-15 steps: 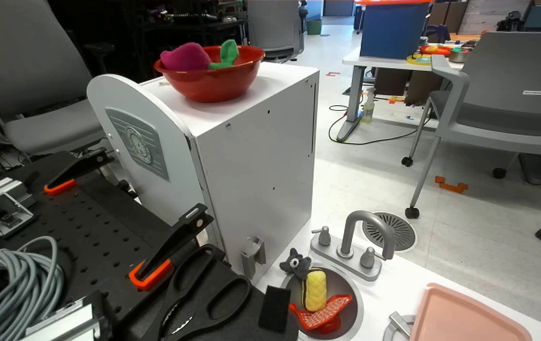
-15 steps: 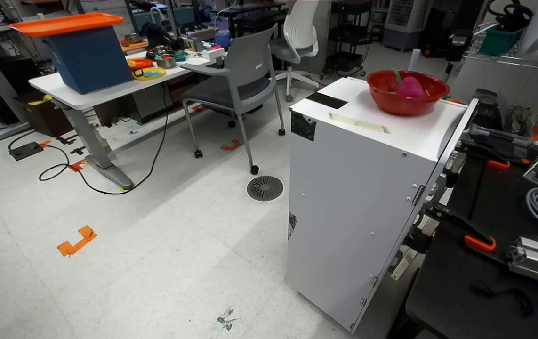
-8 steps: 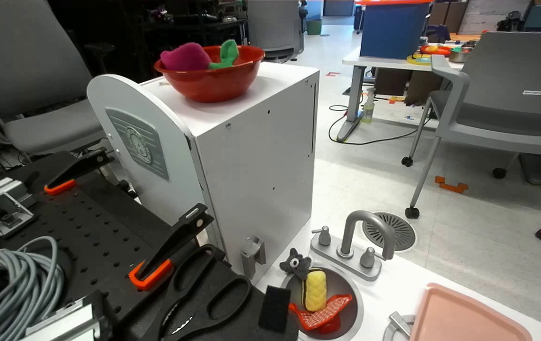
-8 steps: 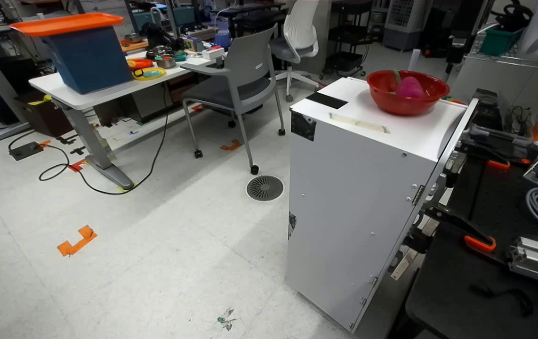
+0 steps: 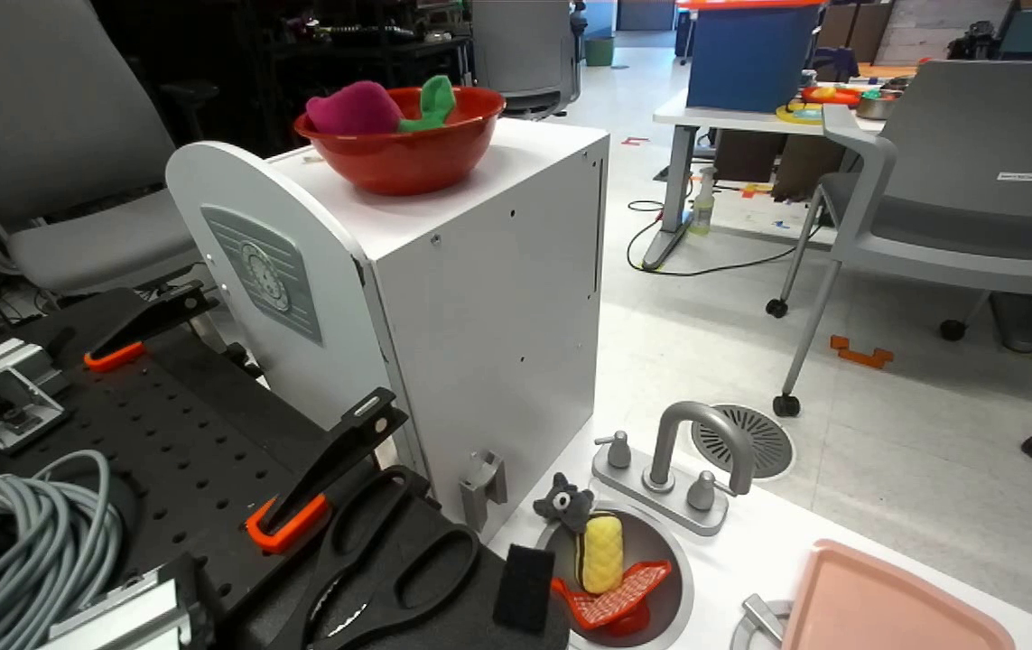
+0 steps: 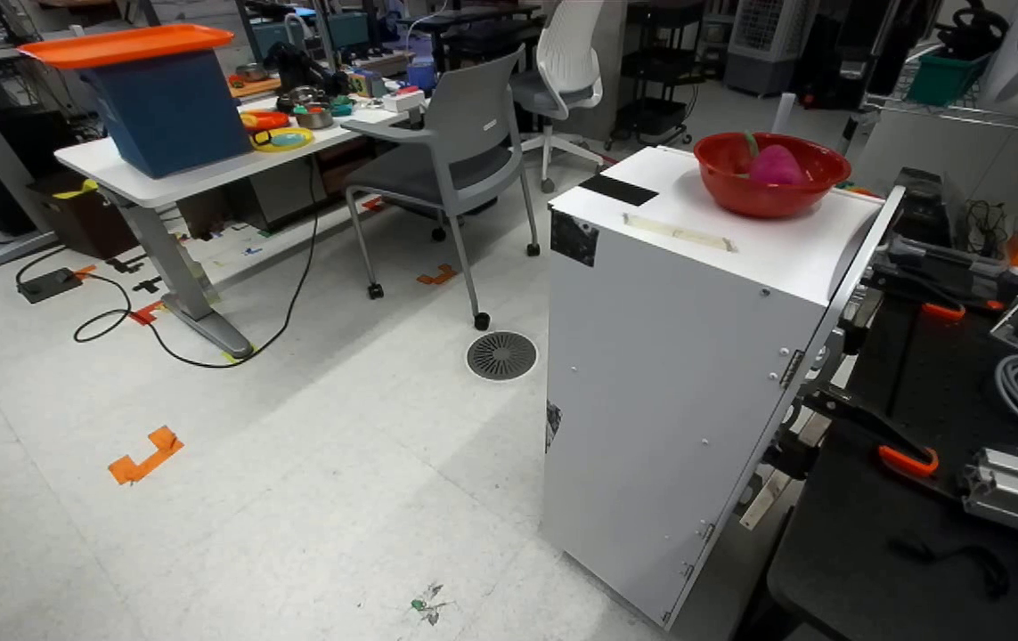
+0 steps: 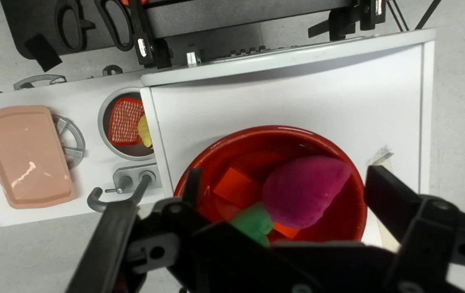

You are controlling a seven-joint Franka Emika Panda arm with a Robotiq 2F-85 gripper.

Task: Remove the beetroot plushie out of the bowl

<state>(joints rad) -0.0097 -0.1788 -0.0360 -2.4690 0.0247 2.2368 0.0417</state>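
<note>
The beetroot plushie has a magenta body (image 7: pixel 303 191) and a green top (image 7: pixel 254 221), and lies in the red bowl (image 7: pixel 265 130). The bowl stands on a white cabinet. In both exterior views the plushie (image 5: pixel 355 109) (image 6: pixel 776 166) sits in the bowl (image 5: pixel 403 162) (image 6: pixel 762 198), and in one of them its green top rises above the rim. In the wrist view my gripper (image 7: pixel 284 168) is open and empty above the bowl. Its fingers appear on either side of the plushie and apart from it. The gripper is out of sight in both exterior views.
Orange squares (image 7: pixel 236 187) show in the bowl's bottom. The white cabinet (image 5: pixel 497 289) has a raised rounded panel (image 5: pixel 254 253) along one edge. Beside it are a toy sink (image 5: pixel 674 578), a faucet (image 5: pixel 705 433) and a pink tray (image 5: pixel 895 605). A black table (image 5: pixel 172 433) with clamps stands nearby.
The plushie and the bowl have not moved in either exterior view. In an exterior view, a dark shape in the background near the bowl has shifted out of sight.
</note>
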